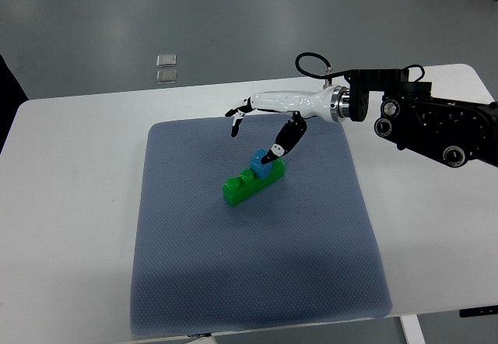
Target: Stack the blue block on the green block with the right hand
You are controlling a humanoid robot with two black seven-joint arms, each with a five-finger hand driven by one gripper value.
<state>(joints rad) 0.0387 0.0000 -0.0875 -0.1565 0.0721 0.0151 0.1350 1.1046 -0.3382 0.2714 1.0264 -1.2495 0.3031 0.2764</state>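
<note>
Blue block [259,163] already sits on the green block [249,184], so the right robot hand [261,126], fingers released, should lift straight up without nudging it.

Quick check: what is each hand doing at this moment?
Left hand: not in view.
Right hand: open, fingers spread, thumb tip at the blue block sitting on the green block; not grasping it.

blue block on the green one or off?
On. The blue block sits atop the green block's right end; right hand's thumb touches it.
</note>
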